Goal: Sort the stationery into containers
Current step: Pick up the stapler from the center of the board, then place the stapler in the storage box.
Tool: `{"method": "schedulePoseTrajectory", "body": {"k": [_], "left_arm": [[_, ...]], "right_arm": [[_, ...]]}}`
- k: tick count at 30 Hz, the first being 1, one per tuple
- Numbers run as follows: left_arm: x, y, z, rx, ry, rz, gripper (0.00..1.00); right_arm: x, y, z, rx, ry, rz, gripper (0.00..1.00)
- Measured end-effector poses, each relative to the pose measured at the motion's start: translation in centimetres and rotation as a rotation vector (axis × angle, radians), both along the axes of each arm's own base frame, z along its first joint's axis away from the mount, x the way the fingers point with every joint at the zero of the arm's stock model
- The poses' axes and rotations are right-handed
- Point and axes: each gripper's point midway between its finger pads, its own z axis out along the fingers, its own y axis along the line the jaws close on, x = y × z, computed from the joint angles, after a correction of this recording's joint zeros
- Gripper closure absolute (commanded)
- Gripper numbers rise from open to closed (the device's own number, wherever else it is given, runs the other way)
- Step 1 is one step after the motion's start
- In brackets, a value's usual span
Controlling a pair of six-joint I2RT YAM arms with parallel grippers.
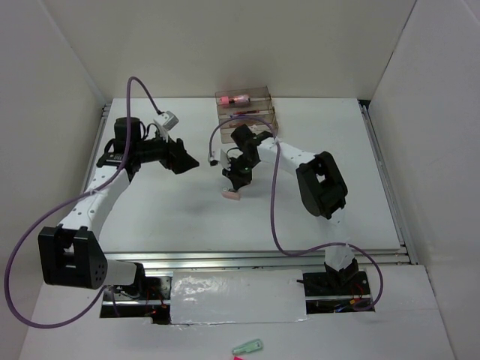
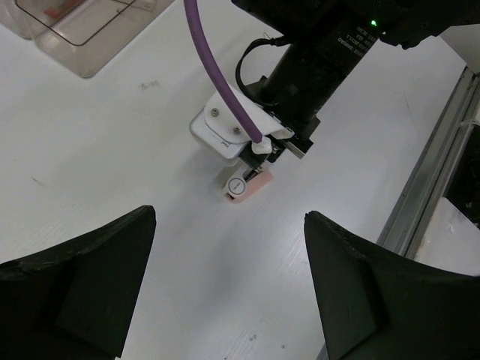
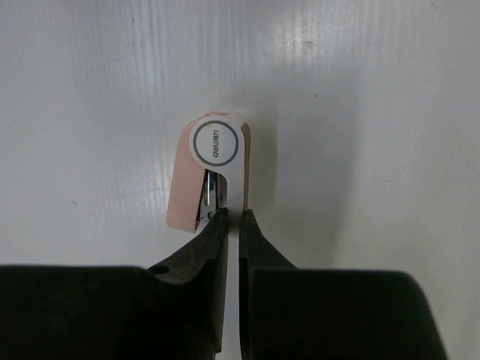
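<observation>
The white table (image 1: 352, 210) is bounded by metal rails at 3 and 6 o'clock and enclosed by plain white walls. The smoky clear organiser (image 1: 266, 101) is set against the far edge at 12 o'clock. Its stepped compartments are thin-walled and glossy, and a pink piece (image 1: 238, 98) is seen in the farthest one. Wide stretches of matte surface are seen at 3, 6 and 9 o'clock of the centre.

Near the centre, at 6 o'clock of the organiser, the pink-and-white item (image 3: 214, 146) is found. It is small and round-ended, with a white cap printed with a ring and a pale pink side, and a glint of metal shows between them. It is gripped by the right gripper (image 3: 234, 217), whose black fingers are clenched on its thin white edge. Whether it is resting on the table or just lifted cannot be told. The right arm is reached forward with the elbow bent and the wrist pointed steeply down.

The left gripper (image 2: 229, 285) is held at 9 o'clock of the right one, well apart, with its jaws spread wide and nothing between them. A pale green clip (image 1: 247, 347) is seen beyond the near rail at 6 o'clock.
</observation>
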Motion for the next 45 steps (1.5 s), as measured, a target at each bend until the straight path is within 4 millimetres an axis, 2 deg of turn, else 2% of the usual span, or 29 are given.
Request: {"method": "schedulePoseTrajectory", "body": {"k": [8, 10, 13, 17, 20, 25, 32, 37, 45], "left_arm": [[-0.1, 0.8, 0.8, 0.147, -0.203, -0.047, 0.1], [-1.0, 0.3, 1.3, 0.208, -0.312, -0.105, 0.1], [-3.0, -0.8, 1.5, 0.306, -0.496, -0.227, 0.12], [-5.4, -2.5, 0.4, 0.4, -0.679, -0.398, 0.19], [-6.1, -3.6, -0.4, 0.439, -0.748, -0.505, 0.21], [-7.4, -5.7, -2.1, 0.482, -0.812, -0.669, 0.2], [-8.6, -8.0, -3.1, 0.505, -0.856, -0.827, 0.23], [-8.8, -9.2, -3.5, 0.507, -0.846, -0.902, 0.3], [-9.2, -9.8, -4.7, 0.504, -0.788, -0.965, 0.4]], "right_arm": [[-2.4, -0.1, 0.4, 0.025, 0.147, -0.056, 1.0], [-3.4, 0.0, 1.3, 0.048, 0.226, -0.078, 1.0], [-3.8, 0.4, 3.4, 0.123, 0.322, -0.109, 1.0], [-4.3, 0.2, 5.8, 0.216, 0.45, -0.142, 1.0], [-5.1, 0.0, 7.0, 0.265, 0.548, -0.157, 1.0], [-6.3, 0.2, 9.1, 0.349, 0.71, -0.161, 1.0], [-7.2, 0.5, 10.1, 0.405, 0.864, -0.172, 1.0], [-7.4, 0.5, 10.8, 0.43, 0.871, -0.15, 1.0], [-7.3, 0.6, 11.0, 0.464, 0.827, -0.104, 1.0]]}}
